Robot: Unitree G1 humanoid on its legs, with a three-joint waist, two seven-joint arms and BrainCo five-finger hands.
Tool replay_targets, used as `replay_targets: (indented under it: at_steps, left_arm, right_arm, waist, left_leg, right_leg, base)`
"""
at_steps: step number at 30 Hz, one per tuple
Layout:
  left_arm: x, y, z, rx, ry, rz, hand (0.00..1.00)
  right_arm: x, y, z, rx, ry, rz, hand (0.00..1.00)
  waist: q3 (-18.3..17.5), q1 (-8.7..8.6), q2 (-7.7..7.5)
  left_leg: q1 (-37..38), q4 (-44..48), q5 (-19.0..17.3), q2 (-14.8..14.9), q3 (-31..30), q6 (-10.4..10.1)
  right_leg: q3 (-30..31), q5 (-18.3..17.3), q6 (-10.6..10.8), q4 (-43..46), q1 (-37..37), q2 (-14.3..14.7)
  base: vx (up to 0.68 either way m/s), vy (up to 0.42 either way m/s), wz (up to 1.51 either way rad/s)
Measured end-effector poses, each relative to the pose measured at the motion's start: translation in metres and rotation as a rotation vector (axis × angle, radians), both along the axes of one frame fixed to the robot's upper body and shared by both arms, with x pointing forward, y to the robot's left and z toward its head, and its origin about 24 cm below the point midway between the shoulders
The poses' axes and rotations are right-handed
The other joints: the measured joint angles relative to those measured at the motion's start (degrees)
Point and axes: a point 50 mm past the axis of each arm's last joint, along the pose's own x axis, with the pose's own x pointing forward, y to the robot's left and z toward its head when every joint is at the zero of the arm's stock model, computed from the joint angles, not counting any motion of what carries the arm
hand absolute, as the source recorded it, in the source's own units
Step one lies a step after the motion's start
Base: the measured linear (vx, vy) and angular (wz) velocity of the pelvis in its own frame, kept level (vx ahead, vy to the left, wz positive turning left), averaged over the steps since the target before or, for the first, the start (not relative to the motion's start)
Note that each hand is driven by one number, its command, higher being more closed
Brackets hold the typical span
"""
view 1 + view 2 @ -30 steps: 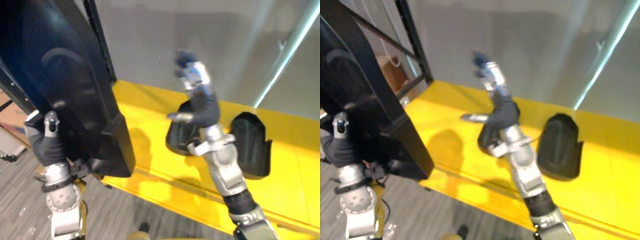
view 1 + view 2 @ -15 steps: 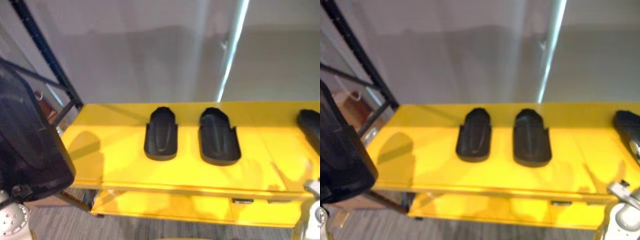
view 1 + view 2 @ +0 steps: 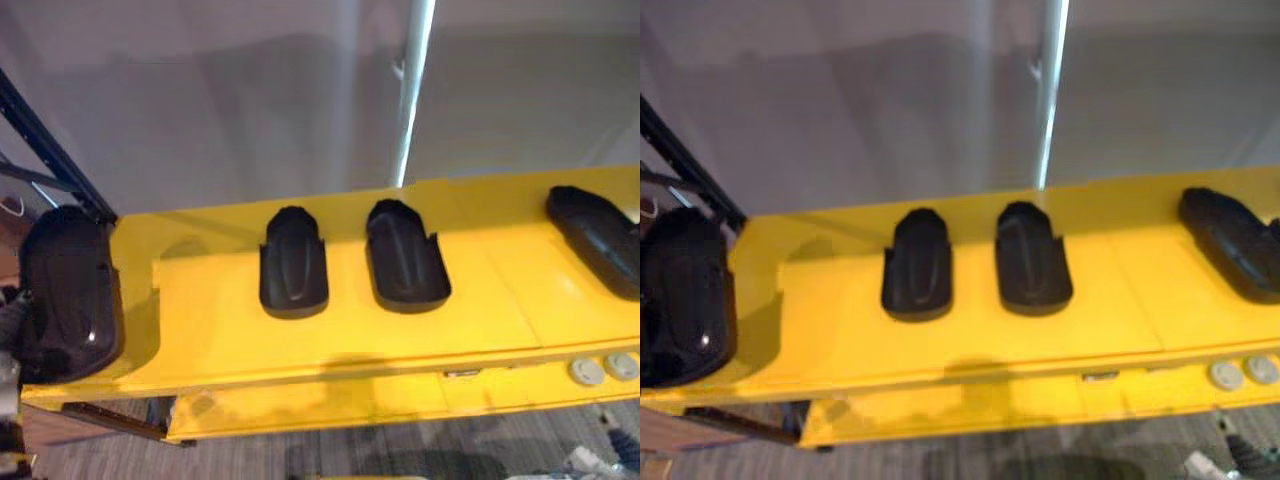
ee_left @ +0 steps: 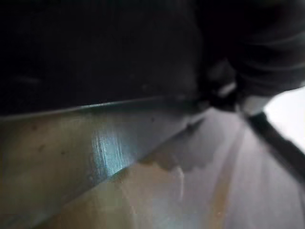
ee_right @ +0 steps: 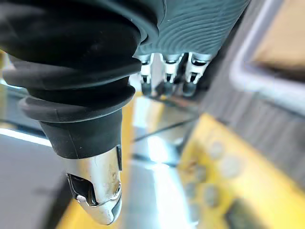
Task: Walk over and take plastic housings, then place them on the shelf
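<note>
Yellow shelf [image 3: 500, 300] w/ black housings [image 3: 294, 262] against grey wall [image 3: 250, 100].

Glossy black plastic housings [image 3: 294, 275] sit on a bright yellow shelf [image 3: 500, 320], with a plain grey wall [image 3: 250, 100] behind and grey streaked floor [image 3: 400, 458] below.

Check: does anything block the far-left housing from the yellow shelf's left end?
Nothing visible does. The far-left housing overlaps the yellow shelf's bare left end; the nearest housing lies apart, to its right.
</note>
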Motion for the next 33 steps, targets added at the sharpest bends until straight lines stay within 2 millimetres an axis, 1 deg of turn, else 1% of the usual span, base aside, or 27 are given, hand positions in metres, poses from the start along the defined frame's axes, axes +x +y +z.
replay_targets:
  at_steps: [1,2,4,7,8,10,11,13,14,16,19,24,28,33]
  left_arm:
    - [0.007,-0.002,0.007,0.017,0.007,-0.030,1.00]
    - [0.017,-0.006,0.017,0.045,0.014,-0.068,1.00]
    - [0.024,-0.009,0.023,0.058,0.014,-0.090,1.00]
    - [0.040,-0.018,0.037,0.083,0.024,-0.147,1.00]
    - [0.042,-0.020,0.039,0.085,0.025,-0.157,1.00]
    - [0.049,-0.025,0.039,0.086,0.056,-0.198,1.00]
    - [0.050,-0.026,0.039,0.099,0.071,-0.206,1.00]
    - [0.051,-0.028,0.039,0.122,0.116,-0.228,1.00]
    - [0.051,-0.028,0.039,0.129,0.126,-0.231,1.00]
    - [0.050,-0.026,0.042,0.167,0.167,-0.241,1.00]
    - [0.047,-0.021,0.048,0.208,0.186,-0.229,1.00]
    - [0.045,-0.018,0.045,0.203,0.202,-0.215,1.00]
    - [0.046,-0.019,0.045,0.212,0.193,-0.224,1.00]
    - [0.050,-0.026,0.035,0.214,0.160,-0.224,1.00]
  right_arm:
    - [-0.004,0.001,-0.005,0.023,0.027,-0.010,0.00]
    - [-0.011,0.003,-0.016,0.083,0.063,-0.026,0.00]
    - [-0.017,0.006,-0.024,0.127,0.089,-0.027,0.00]
    - [-0.024,0.013,-0.038,0.236,0.106,0.031,0.00]
    - [-0.025,0.015,-0.040,0.255,0.112,0.052,0.00]
    - [-0.023,0.024,-0.050,0.341,0.124,0.158,0.00]
    - [-0.023,0.027,-0.052,0.360,0.128,0.185,0.00]
    - [-0.018,0.042,-0.060,0.418,0.155,0.293,0.00]
    - [-0.016,0.045,-0.062,0.425,0.167,0.317,0.00]
    - [-0.010,0.058,-0.067,0.453,0.185,0.391,0.00]
    - [-0.004,0.068,-0.070,0.471,0.194,0.437,0.00]
    - [0.000,0.076,-0.073,0.487,0.210,0.475,0.00]
    - [0.002,0.075,-0.072,0.475,0.206,0.458,0.00]
    - [0.004,0.077,-0.071,0.470,0.206,0.466,0.00]
  waist:
    - [0.5,-0.11,0.37]
    - [1.1,-0.56,0.75]
    - [1.4,-0.65,0.93]
    - [2.8,-0.93,0.64]
    - [3.0,-0.96,0.54]
    - [3.3,-1.53,0.09]
    - [3.4,-1.63,-0.08]
    - [3.9,-1.93,-0.82]
    - [4.0,-1.95,-1.00]
    - [4.7,-1.97,-1.80]
    - [6.0,-1.89,-2.19]
    - [6.9,-1.96,-2.19]
    - [8.2,-2.08,-2.30]
    - [9.3,-2.09,-3.23]
  left_leg:
    - [0.0,0.0,0.0,-0.1,0.6,0.0]
    - [0.0,0.0,0.1,-0.3,0.7,-0.1]
    - [0.0,0.0,0.1,-0.3,0.9,-0.2]
    - [0.9,0.1,0.4,-0.1,2.7,-0.5]
    - [1.0,0.1,0.4,-0.1,2.7,-0.5]
    - [1.0,0.0,0.4,0.0,2.6,-0.5]
    - [1.0,0.0,0.4,-0.1,2.6,-0.5]
    - [1.0,0.0,0.4,-0.1,2.5,-0.4]
    - [1.0,0.0,0.4,-0.1,2.5,-0.4]
    - [0.9,0.0,0.4,-0.1,2.5,-0.4]
    - [0.8,0.0,0.4,-0.2,2.5,-0.3]
    - [0.7,0.0,0.4,-0.2,2.5,-0.4]
    - [0.7,0.2,0.4,-0.2,2.5,-0.4]
    - [0.4,0.2,0.4,-0.2,2.5,-0.3]
  right_leg:
    - [0.0,0.0,0.0,0.0,0.0,-0.1]
    - [0.0,0.0,0.0,0.0,0.0,-0.3]
    - [0.0,0.0,0.0,0.0,0.0,-0.3]
    - [0.3,0.0,0.0,-0.1,0.4,-0.1]
    - [0.4,0.0,0.0,-0.1,0.5,0.0]
    - [0.3,0.0,-0.1,-0.1,0.4,0.0]
    - [0.3,0.0,-0.1,-0.1,0.4,0.0]
    - [0.3,0.0,-0.1,-0.1,0.4,0.0]
    - [0.3,0.0,-0.1,-0.1,0.4,0.0]
    - [0.3,0.0,-0.1,-0.1,0.3,0.0]
    - [0.3,0.0,-0.1,-0.2,0.3,-0.1]
    - [0.3,-0.1,-0.1,-0.3,0.2,0.0]
    - [0.3,-0.1,-0.1,-0.3,0.2,0.0]
    - [0.5,-0.1,-0.1,-0.1,-0.2,0.0]
  base:
    - [0.04,0.047,0.01]
    - [0.03,0.032,0.02]
    - [0.02,0.009,0.01]
    - [0.03,-0.001,-0.08]
    - [0.01,-0.010,-0.06]
    - [0.00,0.000,0.00]
    - [0.00,0.000,0.00]
    - [0.00,0.000,0.00]
    - [0.00,0.000,0.00]
    - [0.00,0.000,0.00]
    - [0.00,0.000,0.00]
    - [0.01,-0.001,0.00]
    - [0.01,-0.001,0.00]
    - [0.00,0.000,0.00]
